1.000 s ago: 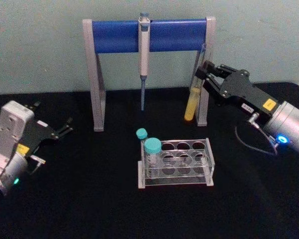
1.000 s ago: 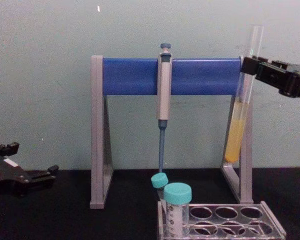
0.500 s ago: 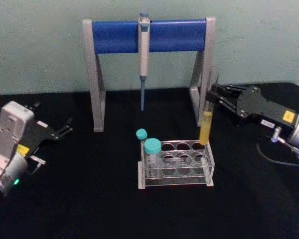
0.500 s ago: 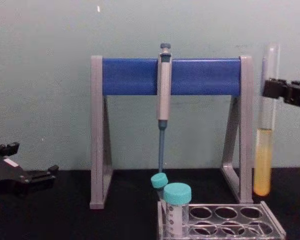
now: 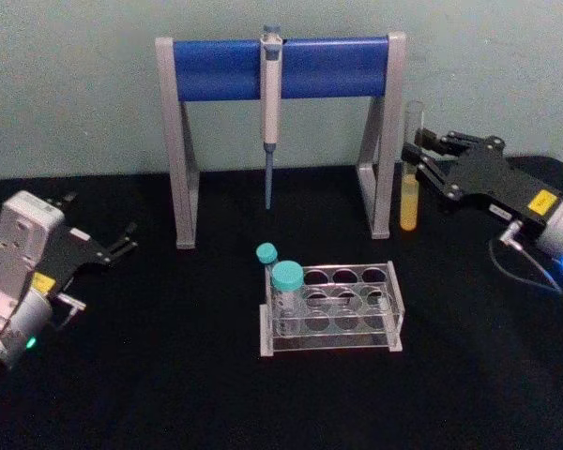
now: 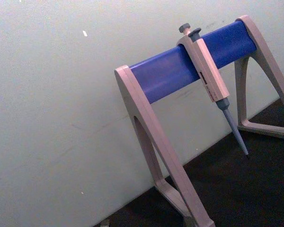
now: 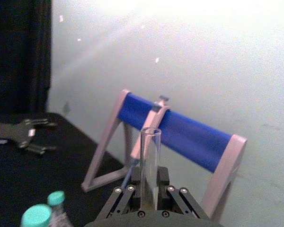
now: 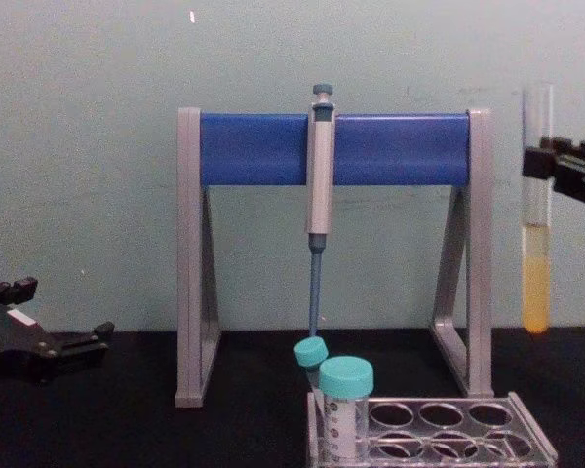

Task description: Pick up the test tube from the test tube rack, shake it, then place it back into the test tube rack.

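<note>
The test tube (image 5: 409,204) is a long clear tube with yellow liquid in its lower part. It hangs upright in the air, right of the pipette stand's right leg. My right gripper (image 5: 418,161) is shut on its upper half, reaching in from the right. From the chest the test tube (image 8: 535,283) hangs well above table level, with the right gripper (image 8: 556,174) at the edge. In the right wrist view its open top (image 7: 150,156) rises between the fingers. The clear test tube rack (image 5: 394,286) stands on the table, front-left of the tube. My left gripper (image 5: 101,217) rests open at the far left.
Two teal-capped tubes (image 5: 285,281) stand at the rack's left end. Behind the rack is the grey-and-blue pipette stand (image 5: 281,66) with a grey pipette (image 5: 269,103) hanging from its bar. A black cloth (image 5: 169,375) covers the table.
The right gripper swung the tube from tilted by the stand's leg down toward the rack, then lifted it up and to the right. It is upright now. The left arm stayed still.
</note>
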{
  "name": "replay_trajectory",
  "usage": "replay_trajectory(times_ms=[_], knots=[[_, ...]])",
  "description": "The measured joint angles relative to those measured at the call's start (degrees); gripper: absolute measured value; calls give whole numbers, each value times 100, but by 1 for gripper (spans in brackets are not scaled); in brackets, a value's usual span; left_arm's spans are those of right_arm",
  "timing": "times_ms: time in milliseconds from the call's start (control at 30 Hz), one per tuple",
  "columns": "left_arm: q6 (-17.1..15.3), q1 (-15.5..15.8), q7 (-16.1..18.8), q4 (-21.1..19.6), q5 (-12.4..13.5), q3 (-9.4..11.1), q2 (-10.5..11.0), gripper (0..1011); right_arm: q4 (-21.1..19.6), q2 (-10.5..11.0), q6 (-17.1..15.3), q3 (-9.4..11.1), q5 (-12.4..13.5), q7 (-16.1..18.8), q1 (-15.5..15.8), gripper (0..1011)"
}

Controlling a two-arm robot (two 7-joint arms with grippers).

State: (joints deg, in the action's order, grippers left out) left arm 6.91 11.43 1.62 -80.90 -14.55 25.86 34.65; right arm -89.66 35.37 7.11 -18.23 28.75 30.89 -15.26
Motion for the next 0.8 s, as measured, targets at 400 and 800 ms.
replay_trajectory(times_ms=[400,800], knots=[[0,0,0,0,0,0,0,1001,270,-658,62,-5,-85,-199,-180,220],[0,0,0,0,0,0,0,1001,379,-659,-153,-101,918,926,-295,220]])
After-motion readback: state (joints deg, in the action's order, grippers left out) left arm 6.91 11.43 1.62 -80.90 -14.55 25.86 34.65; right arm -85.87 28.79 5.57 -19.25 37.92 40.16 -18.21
